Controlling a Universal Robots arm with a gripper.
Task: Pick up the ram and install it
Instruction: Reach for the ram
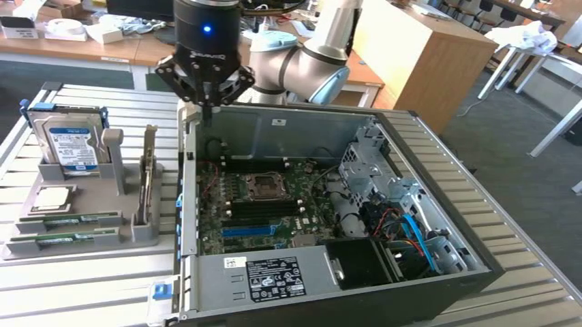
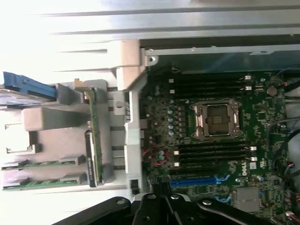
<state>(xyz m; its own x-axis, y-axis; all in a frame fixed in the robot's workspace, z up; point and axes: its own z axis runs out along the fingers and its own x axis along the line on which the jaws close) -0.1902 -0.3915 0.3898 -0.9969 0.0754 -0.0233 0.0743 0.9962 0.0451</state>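
Over the left rim of the open black computer case, I held the tool pinched together and empty, with the thin green ram stick standing on edge in the grey plastic holder beside the case, so a clean pick, I judged, wanted parted fingers squared across its flat faces.

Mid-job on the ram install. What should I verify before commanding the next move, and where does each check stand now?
1. Nothing in the tool: ok, it is shut and empty.
2. Ram available: ok, two ram sticks lie in the grey holder.
3. Tool over the ram sticks: not ok, it hovers above the computer case, at its wall on the exterior view's left.
4. Case open: ok, the motherboard is exposed.
5. Free memory slots: ok, they look empty.
6. Open slot latches: cannot tell.
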